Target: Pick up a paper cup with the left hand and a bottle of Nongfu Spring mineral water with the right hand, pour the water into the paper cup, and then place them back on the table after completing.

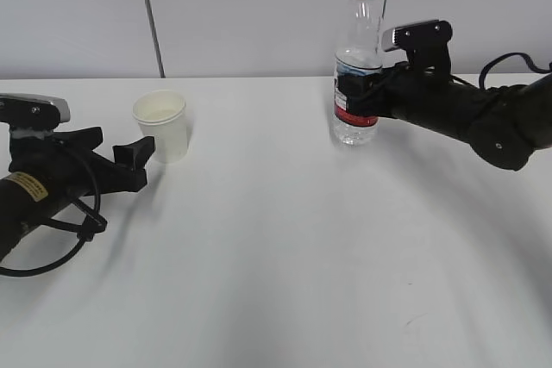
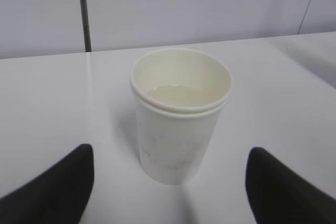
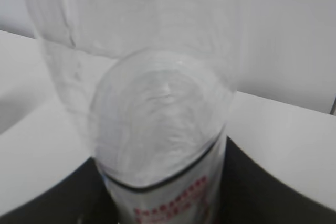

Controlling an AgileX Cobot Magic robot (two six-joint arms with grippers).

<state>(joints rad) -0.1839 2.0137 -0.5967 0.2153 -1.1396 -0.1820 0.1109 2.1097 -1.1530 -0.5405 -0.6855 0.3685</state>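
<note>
A white paper cup stands upright on the white table at the left, with clear water in its bottom. My left gripper, on the arm with the yellow sticker, is open just short of the cup; the cup sits free beyond its fingertips. A clear Nongfu Spring bottle with a red cap ring is held just above the table at the back right, a little water low in it. My right gripper is shut on its label; its fingers press both sides of the bottle.
A grey wall with dark vertical seams runs behind the table's far edge. Loose black cables hang by the left arm.
</note>
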